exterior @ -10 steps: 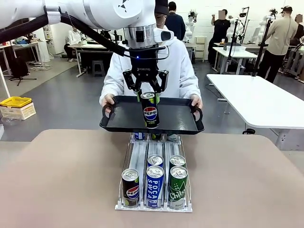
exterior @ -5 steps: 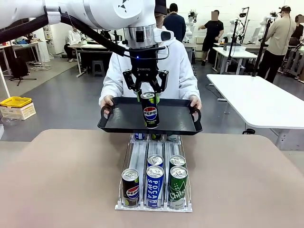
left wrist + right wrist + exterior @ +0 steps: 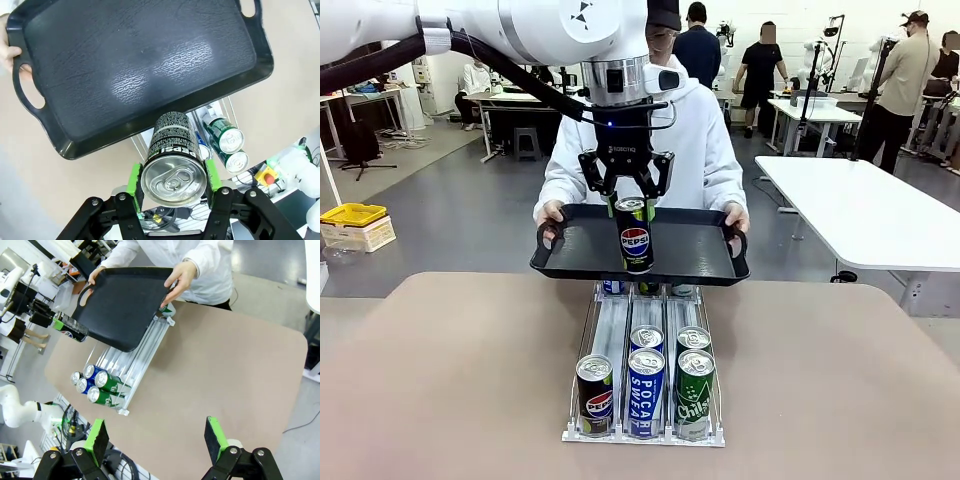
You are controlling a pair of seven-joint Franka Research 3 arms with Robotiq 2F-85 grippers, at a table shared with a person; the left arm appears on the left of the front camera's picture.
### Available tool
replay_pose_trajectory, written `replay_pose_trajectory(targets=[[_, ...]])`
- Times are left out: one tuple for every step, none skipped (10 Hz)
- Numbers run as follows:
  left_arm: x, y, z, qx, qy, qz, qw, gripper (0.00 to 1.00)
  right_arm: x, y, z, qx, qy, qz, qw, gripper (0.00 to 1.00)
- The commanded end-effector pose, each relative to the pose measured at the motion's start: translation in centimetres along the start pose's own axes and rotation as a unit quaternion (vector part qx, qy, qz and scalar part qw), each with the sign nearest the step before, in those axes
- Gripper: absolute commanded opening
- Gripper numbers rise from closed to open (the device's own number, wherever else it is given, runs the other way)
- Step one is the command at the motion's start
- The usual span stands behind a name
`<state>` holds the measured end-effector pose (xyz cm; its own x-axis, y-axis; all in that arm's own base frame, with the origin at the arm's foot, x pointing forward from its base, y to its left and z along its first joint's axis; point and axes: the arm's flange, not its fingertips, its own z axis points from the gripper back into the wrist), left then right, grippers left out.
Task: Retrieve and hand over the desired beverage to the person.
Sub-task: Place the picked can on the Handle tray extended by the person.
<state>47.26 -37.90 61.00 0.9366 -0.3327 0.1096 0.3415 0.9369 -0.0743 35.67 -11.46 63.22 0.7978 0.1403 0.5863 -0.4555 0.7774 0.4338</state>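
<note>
The left gripper (image 3: 631,206) had its green pads (image 3: 134,179) clamped on the top of the black Pepsi can (image 3: 636,242), hanging it upright from above. That top grip made sense, since it left the base free to land flat. The can hung just short of the black tray (image 3: 692,246), which the person (image 3: 705,150) in the white hooded jacket held level by both handles at the far edge of the table (image 3: 840,380), just above the back of the can rack (image 3: 645,400). It looked like an offered landing spot. Whether the base was touching the tray, I couldn't tell, though the left wrist view put the can close to the tray's near rim. The right gripper (image 3: 157,437) hung high over the table, jaws wide apart and empty, well clear of the handover. Next call, as I judged it: bring the can over the tray, lower, then let go
</note>
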Motion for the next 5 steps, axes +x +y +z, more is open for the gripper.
replay_pose_trajectory(targets=[[2.7,0.4,1.2,0.045,-0.005,-0.013,0.999,0.59,0.2,-0.1,0.0,0.015,-0.007,0.006,1.0,1.0],[3.7,0.8,1.4,0.064,-0.009,-0.012,0.998,0.59,0.2,-0.1,0.0,0.015,-0.007,0.006,1.0,1.0],[5.1,1.3,1.9,0.072,-0.011,-0.014,0.997,0.59,0.2,-0.1,0.0,0.015,-0.007,0.006,1.0,1.0],[6.6,1.8,2.4,0.072,-0.011,-0.008,0.997,0.59,0.2,-0.1,0.0,0.015,-0.007,0.006,1.0,1.0],[8.3,2.7,2.7,0.069,-0.005,-0.01,0.998,0.59,0.2,-0.1,0.0,0.015,-0.007,0.006,1.0,1.0]])
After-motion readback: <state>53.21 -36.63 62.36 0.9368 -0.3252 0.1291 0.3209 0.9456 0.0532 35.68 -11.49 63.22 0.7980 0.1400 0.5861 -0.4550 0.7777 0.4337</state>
